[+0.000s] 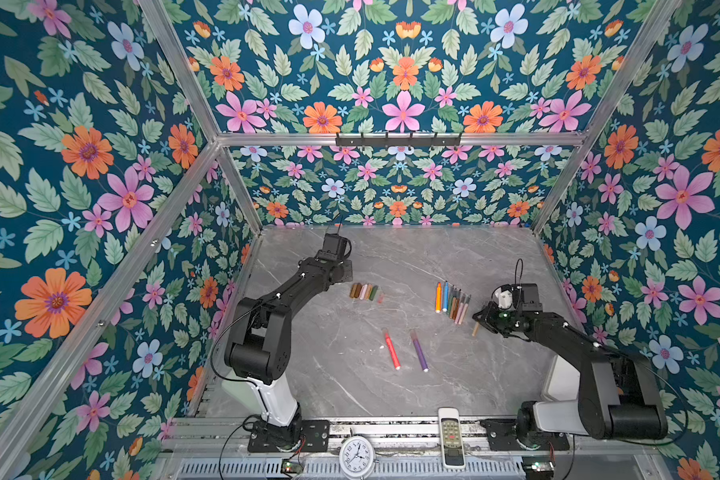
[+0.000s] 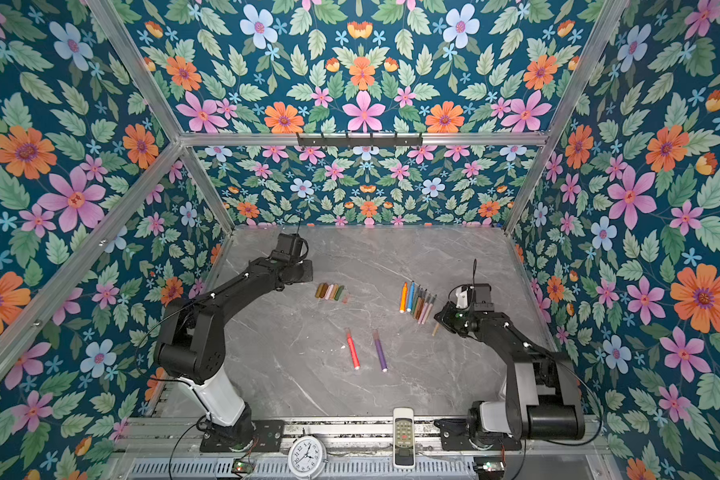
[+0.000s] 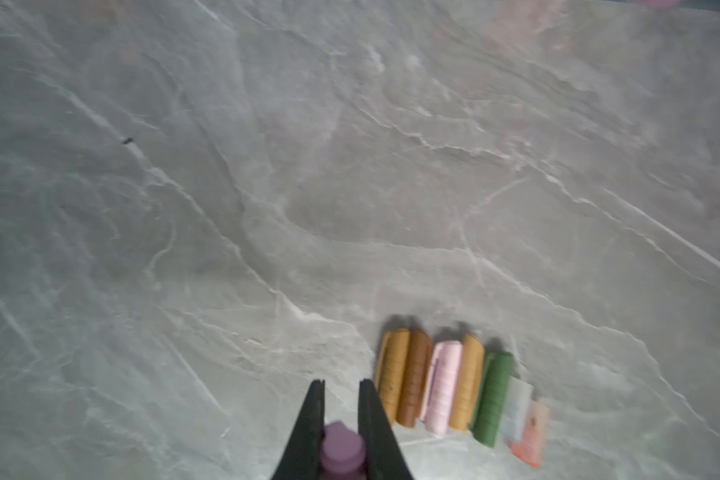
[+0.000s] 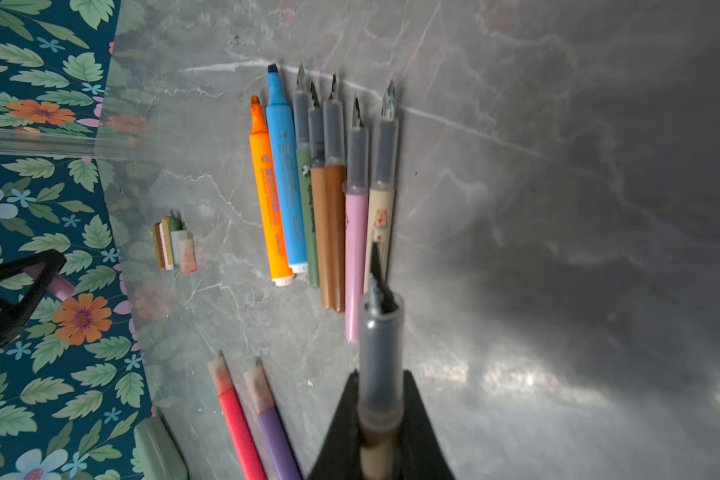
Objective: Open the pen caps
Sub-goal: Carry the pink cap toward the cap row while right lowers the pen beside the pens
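Left gripper [image 3: 341, 384] clamps a mauve cap [image 3: 344, 451] near the cap row [image 3: 445, 386], right gripper [image 4: 381, 374] grips an uncapped tan pen [image 4: 381, 345] by the pen row [image 4: 325, 187], while a red pen [image 1: 391, 349] and a purple pen [image 1: 419, 351] lie capped between them on the table [image 1: 350, 395].

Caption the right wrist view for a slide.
Right gripper holding an uncapped tan pen near a row of seven uncapped pens.

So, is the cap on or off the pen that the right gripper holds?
Off. In the right wrist view the tan pen in the right gripper shows its bare dark nib.
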You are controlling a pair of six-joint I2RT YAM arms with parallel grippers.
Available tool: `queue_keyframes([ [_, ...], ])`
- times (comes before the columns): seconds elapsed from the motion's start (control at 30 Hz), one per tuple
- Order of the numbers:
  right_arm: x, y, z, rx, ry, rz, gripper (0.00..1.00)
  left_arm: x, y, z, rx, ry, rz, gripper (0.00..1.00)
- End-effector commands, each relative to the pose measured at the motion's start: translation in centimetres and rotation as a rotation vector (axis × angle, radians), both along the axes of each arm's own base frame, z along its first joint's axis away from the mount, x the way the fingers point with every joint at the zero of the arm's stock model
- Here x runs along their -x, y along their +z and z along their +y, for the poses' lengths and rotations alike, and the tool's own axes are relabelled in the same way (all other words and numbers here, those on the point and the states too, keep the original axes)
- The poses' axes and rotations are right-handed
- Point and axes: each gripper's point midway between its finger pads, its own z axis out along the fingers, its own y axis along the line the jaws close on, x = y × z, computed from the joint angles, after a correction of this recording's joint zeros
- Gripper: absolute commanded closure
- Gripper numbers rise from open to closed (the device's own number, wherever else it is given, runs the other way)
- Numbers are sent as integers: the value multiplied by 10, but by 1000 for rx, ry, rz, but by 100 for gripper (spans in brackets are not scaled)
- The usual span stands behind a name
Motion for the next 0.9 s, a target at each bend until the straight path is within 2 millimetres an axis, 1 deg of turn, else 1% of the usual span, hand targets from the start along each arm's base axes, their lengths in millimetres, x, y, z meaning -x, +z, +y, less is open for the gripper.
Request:
queue_keyframes([
  [0.0,-17,-1,-6,31,6,-49,100,3,3,-10,64,-35,4,100],
  [0.13,-23,-10,-3,10,7,-32,100,6,2,-8,63,-38,9,100],
  [0.23,-23,-16,-3,0,3,-22,98,6,4,-9,70,-45,10,100],
  [0.47,-26,-22,-2,-24,4,-3,93,5,16,-13,98,-58,-8,100],
  [0.57,-28,-23,-5,-69,-6,4,88,6,21,-14,109,-61,-16,100],
  [0.63,-29,-24,-6,-105,-12,5,81,7,22,-15,113,-61,-15,100],
  [0.87,-26,-23,-6,-118,-8,-8,72,12,21,-13,112,-61,-12,100],
])
